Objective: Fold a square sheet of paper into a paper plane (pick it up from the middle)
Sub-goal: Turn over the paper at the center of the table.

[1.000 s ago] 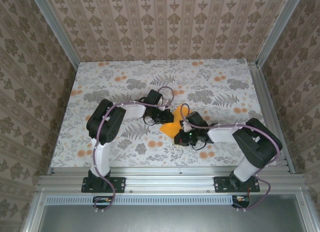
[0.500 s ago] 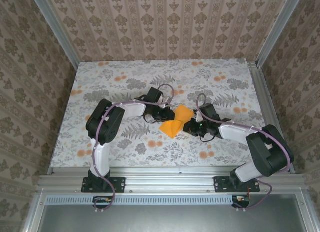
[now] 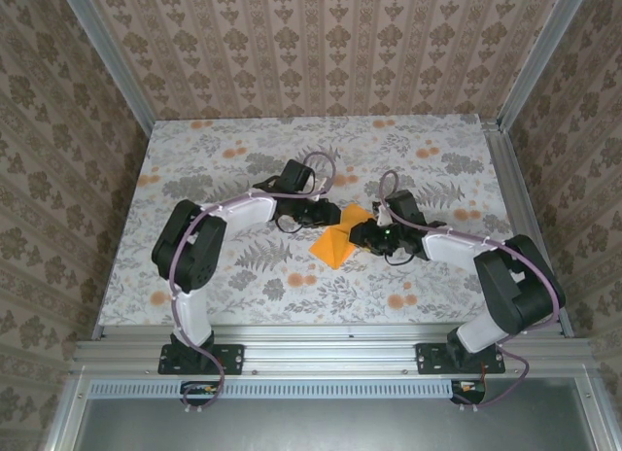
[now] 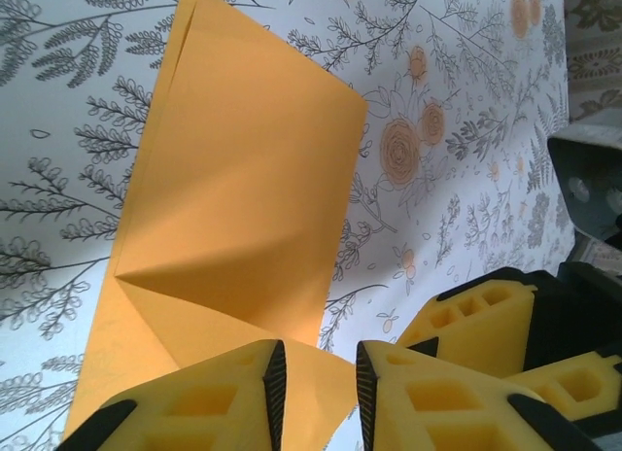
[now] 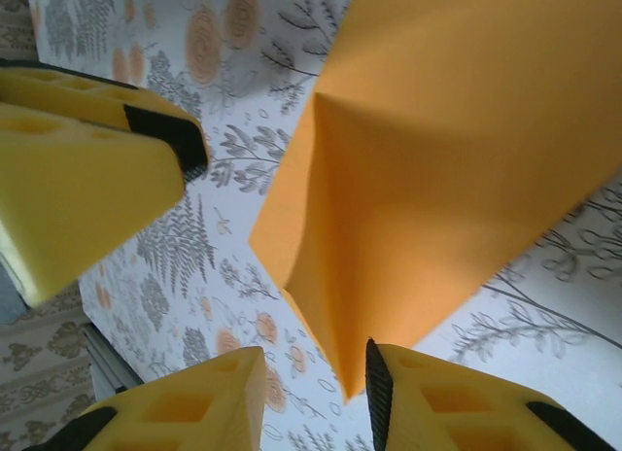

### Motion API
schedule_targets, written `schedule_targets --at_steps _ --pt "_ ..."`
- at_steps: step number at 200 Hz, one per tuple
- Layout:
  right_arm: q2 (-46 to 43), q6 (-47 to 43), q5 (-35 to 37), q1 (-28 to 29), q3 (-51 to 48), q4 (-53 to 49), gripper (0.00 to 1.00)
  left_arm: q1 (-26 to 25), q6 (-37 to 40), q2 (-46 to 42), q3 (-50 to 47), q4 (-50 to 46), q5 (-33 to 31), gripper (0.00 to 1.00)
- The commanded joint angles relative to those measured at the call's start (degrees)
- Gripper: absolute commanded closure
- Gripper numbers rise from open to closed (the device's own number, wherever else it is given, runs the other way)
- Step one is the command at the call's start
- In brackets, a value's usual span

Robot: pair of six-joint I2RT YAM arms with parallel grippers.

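Square sheet of paper (image 3: 338, 242), bright orange & creased into a wedge, lay near the centre of the bench (image 3: 194, 276) on the grey floral cloth (image 4: 457, 101), and looked tented along a fold. Both arms reached in from either side: left gripper (image 3: 328, 218) sat at the paper's far-left edge, right gripper (image 3: 360, 235) at its right edge, tips close together w/ the sheet between them.

In the left wrist view the left gripper (image 4: 316, 373) had its yellow fingers (image 4: 194, 412) spread by a narrow gap. A corner of the paper (image 4: 243, 179) ran into that gap but wasn't clamped. The right gripper's yellow fingers (image 4: 476, 320) showed just right of it.

In the right wrist view the right gripper (image 5: 316, 383) was also spread, jaws apart w/ the paper's pointed end (image 5: 437, 159) poking between the fingertips, not pinched as far as could be seen. One finger of the left gripper (image 5: 87, 169) showed beside the sheet, apart from it.
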Motion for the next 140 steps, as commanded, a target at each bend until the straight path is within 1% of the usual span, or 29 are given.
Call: schedule_targets --at_steps 1,37,54,95,119,140 --pt "2.5 -1.1 -1.2 1.3 2.4 0.4 0.62 0.0 2.5 -3.5 -2.2 -2.9 -1.5 0.68" --pt "6.9 -2.5 1.1 3.1 5.2 -1.7 0.62 0.7 2.7 -7.0 -6.1 -3.2 -2.2 0.61" --pt "8.8 -3.1 1.8 3.8 6.2 -2.1 0.63 1.0 2.8 -8.7 -7.7 -3.4 -2.2 0.58" --pt "12.2 -3.9 2.7 5.7 8.6 -2.2 0.73 2.1 2.2 -12.8 -12.1 -3.0 -2.5 0.5" --pt "13.5 -4.8 3.4 6.2 9.9 -3.3 0.83 3.0 1.7 -15.1 -14.4 -2.5 -2.8 0.46" --pt "12.3 -5.5 3.7 6.3 9.9 -4.3 0.92 4.1 1.0 -16.8 -16.5 -1.5 -2.3 0.43"
